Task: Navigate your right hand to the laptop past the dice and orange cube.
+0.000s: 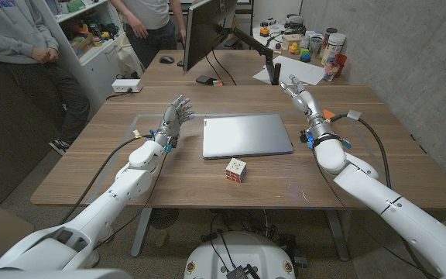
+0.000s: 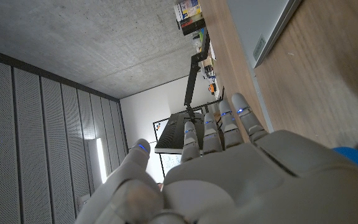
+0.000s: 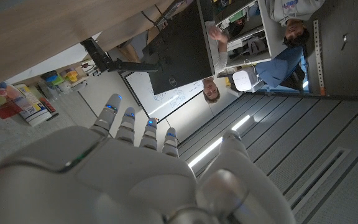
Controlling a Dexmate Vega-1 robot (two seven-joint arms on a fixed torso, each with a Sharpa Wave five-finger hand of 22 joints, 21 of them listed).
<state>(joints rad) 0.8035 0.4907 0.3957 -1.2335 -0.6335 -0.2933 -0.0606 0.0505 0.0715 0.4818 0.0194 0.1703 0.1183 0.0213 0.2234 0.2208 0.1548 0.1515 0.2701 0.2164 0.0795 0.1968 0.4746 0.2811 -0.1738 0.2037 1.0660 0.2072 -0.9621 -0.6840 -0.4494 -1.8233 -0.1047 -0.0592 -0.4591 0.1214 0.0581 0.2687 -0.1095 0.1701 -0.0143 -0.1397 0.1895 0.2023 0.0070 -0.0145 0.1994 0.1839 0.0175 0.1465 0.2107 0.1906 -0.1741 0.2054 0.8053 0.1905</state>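
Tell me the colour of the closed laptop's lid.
Silver-grey; the laptop shows best in the head view.

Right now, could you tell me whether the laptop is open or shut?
Shut: the laptop lies flat on the table with its grey lid down, no screen or keys showing.

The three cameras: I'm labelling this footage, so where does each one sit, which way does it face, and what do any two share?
Head view: on the robot's head, looking down at the table with the laptop; both arms, left hand and right hand show.
Left wrist view: behind the left hand, facing a monitor.
Right wrist view: behind the right hand, facing the monitor.
Shared: all three views catch the monitor.
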